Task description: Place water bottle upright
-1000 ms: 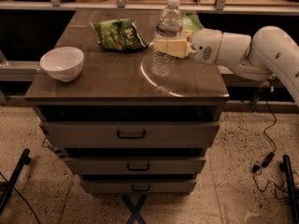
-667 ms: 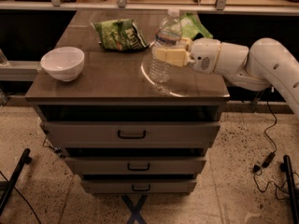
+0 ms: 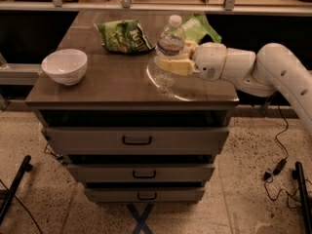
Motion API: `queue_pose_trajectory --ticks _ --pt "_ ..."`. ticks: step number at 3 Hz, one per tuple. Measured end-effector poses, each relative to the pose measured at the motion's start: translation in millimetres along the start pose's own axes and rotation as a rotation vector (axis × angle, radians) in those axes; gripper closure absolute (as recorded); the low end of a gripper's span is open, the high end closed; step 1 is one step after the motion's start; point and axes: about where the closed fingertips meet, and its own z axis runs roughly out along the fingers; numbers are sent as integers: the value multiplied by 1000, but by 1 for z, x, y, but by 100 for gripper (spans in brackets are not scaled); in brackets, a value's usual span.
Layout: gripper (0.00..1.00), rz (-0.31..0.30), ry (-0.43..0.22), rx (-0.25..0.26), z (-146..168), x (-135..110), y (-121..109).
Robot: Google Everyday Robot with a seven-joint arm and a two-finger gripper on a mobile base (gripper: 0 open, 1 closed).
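clear ribbed plastic marks the water bottle (image 3: 170, 39), which stands upright near the front right part of the dark wooden cabinet top (image 3: 112, 84), its white cap (image 3: 174, 20) uppermost. the gripper (image 3: 169, 65) reaches in from the right at the end of the white arm (image 3: 273, 69) and is opening around the bottle's lower middle, its cream fingers (image 3: 179, 66) just below the label band. the bottle's base is down at the wood, though whether it rests fully on it cannot be told. a white bowl (image 3: 64, 66) sits at the left edge of the top, well apart from the bottle. a green chip bag (image 3: 124, 34) lies behind and to the left of the bottle, and a second green packet (image 3: 201, 28) lies behind the gripper. below the top are three drawers (image 3: 136, 140) with dark handles, above a speckled floor (image 3: 243, 179).
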Motion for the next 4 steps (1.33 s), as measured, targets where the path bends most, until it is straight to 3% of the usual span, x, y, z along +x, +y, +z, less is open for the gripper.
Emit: queue_pose_trajectory --ticks 1,2,3,4 --pt "6 -21 92 -62 7 9 8" --pt "0 72 175 -102 11 26 11" --pt "0 190 218 -119 11 40 13" --pt "0 259 241 -110 8 46 12"
